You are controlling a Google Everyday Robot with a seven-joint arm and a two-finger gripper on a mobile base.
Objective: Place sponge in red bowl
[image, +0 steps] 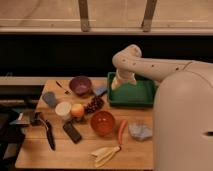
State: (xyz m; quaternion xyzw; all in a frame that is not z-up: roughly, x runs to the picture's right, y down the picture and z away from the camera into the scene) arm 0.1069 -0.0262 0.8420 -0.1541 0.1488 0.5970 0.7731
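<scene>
Gripper: the white arm's gripper [116, 84] is held low at the left edge of the green rectangular plastic tray [136, 96]; it is open.
Sponge: the small blue sponge [100, 90] is laid on the wooden table [45, 152], just left of the gripper, between the tray and the round purple bowl [80, 85].
Red bowl: the round red bowl [103, 122] is set nearer the front edge, apart from the sponge.
Neighbours: a dark bunch of grapes [93, 104] is placed between sponge and red bowl; a long orange carrot [121, 131] is laid just right of the red bowl.
</scene>
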